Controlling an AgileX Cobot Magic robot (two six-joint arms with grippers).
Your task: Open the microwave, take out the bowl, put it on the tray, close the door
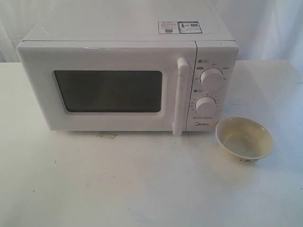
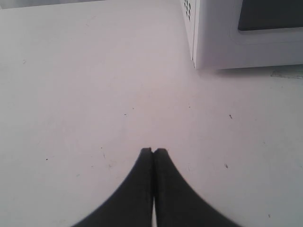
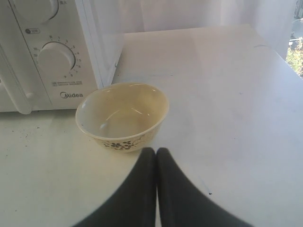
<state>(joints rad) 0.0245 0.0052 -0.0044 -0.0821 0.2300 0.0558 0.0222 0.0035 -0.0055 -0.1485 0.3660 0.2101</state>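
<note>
Two claws are pinched fully shut and hold nothing. The left claw [image 2: 153, 150] hangs over bare table [image 2: 71, 94], and the right claw [image 3: 156, 150] hangs well back from the bowl [image 3: 122, 116], apparently not touching it.

In the exterior view the bowl sits upright on the table at the lower right of the frame, just in front of the dials [image 1: 211, 78]. Behind it the microwave [image 1: 128, 28] fills the upper centre, its door [image 1: 109, 56] shut flush. No tray shows in any view; it may lie out of frame, I cannot tell.

The door step looks done, and the bowl is already out and set down, so nothing seems to be left. The right claw needs no further grasp, and both arms can stay at rest.

The bowl is round, glossy cream, thin-lipped, with dark floral marks low on its wall, so it is probably slippery. The table is matte white and lightly speckled. The microwave is a smooth white box with a dark rounded window, a tall bar handle [image 1: 180, 97] and stickers [image 1: 180, 27] on top.
</note>
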